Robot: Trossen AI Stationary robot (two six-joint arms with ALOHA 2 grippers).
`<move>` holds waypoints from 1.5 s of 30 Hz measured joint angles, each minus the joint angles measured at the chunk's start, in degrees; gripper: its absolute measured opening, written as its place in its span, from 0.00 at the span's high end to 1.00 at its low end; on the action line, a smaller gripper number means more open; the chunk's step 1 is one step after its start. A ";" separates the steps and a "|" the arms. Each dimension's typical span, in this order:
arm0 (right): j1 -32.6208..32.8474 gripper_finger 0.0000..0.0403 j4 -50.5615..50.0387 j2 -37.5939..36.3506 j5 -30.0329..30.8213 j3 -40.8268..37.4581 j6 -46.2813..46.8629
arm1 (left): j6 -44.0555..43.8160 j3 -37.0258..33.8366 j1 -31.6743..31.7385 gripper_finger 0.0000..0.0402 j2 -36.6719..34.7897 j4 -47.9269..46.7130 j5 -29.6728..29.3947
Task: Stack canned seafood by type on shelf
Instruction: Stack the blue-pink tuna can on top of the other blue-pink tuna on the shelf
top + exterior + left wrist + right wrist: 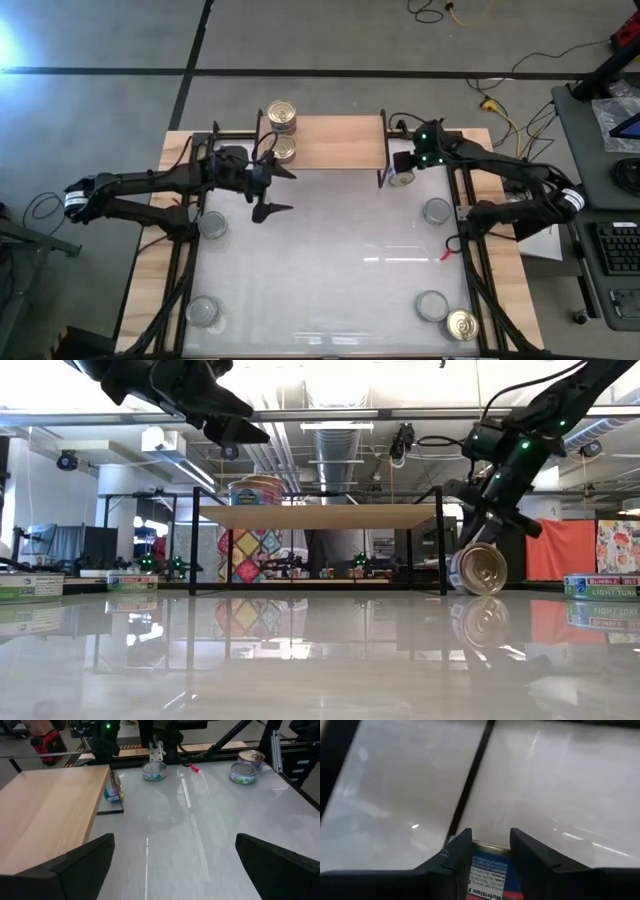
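Note:
The shelf (335, 140) stands at the table's far edge, with three gold-lidded cans (283, 115) (284, 148) on the left end of its board, two of them stacked. My right gripper (402, 170) is beside the shelf's right legs, shut on another gold-lidded can (480, 570). This can stands on edge, its lid facing the table's near side. My left gripper (283, 190) hovers wide open, with nothing between its fingers, in front of the shelf's left end and above the table. My right gripper pinches the can between its two fingers (457, 857), with the labelled side wall (489, 870) showing between them. The fingers slant down from above onto the can's upper part (482, 548). The can is on edge by the shelf's right leg. Its lower rim touches the table.
Silver-lidded cans sit on the white table at the left (213, 224), near left (203, 311), right (437, 211) and near right (432, 305). A gold-lidded can (462, 325) sits beside that last one. The middle of the table holds nothing.

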 joint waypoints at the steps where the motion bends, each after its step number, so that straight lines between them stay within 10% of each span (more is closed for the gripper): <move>1: 0.84 0.69 -0.03 -0.53 -0.31 -0.46 0.62 | -0.15 0.00 -0.44 0.00 0.00 0.00 0.00; 9: 12.45 0.66 -1.28 -6.88 1.02 -5.66 10.45 | -0.97 0.00 -7.99 0.00 0.00 0.34 -0.30; 23: 49.37 0.66 3.75 -9.80 20.76 -7.66 31.60 | -9.02 -0.14 -26.25 0.00 0.51 3.31 -17.36; 32: 66.94 0.63 2.89 -4.12 39.45 2.55 18.88 | -19.60 -0.70 -40.94 0.00 8.40 8.24 -30.34; 36: 71.09 0.57 -8.41 -3.25 46.59 7.88 17.21 | -23.25 -0.72 -45.27 0.00 13.07 11.92 -33.40; 45: 71.45 0.38 -27.80 -2.12 40.13 8.26 29.16 | -27.69 -0.74 -49.26 0.00 21.79 20.10 -34.63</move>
